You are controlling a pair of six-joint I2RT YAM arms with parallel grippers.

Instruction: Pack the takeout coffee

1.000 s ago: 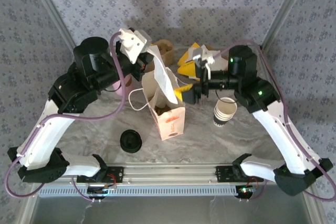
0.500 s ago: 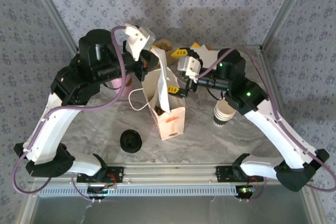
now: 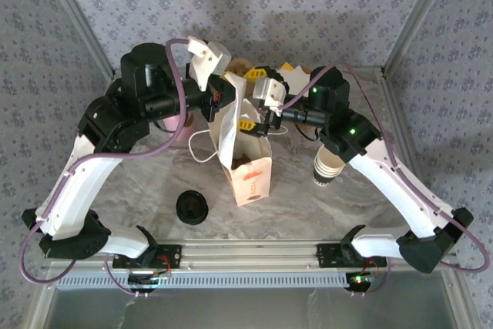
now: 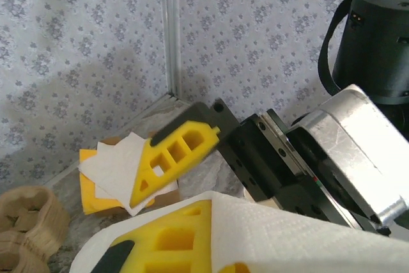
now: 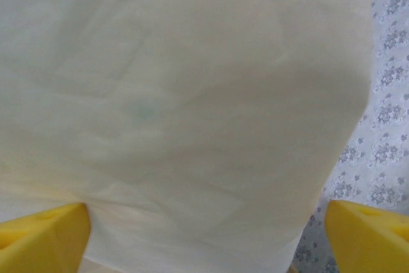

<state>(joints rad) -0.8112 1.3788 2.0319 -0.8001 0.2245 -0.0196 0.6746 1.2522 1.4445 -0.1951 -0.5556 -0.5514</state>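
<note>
Top view: our left hand [image 3: 229, 100] pinches a napkin above the paper bag [image 3: 250, 179], and our right hand [image 3: 249, 99] gapes wide at the bag's 12 o'clock. We cannot read the orange print [image 3: 248, 177]. What we take for the takeout coffee [image 3: 179, 122] sits at the bag's 10 o'clock.
Left wrist: paper drapes our finger [image 4: 172, 238].
Right wrist: napkin between spread fingers [image 5: 45, 228].

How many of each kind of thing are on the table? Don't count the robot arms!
Paper bag: 1
Stack of paper cups: 1
Stack of black lids: 1
Pile of napkins: 1
Cardboard cup carrier: 1
Takeout coffee: 1
Total: 6
</note>
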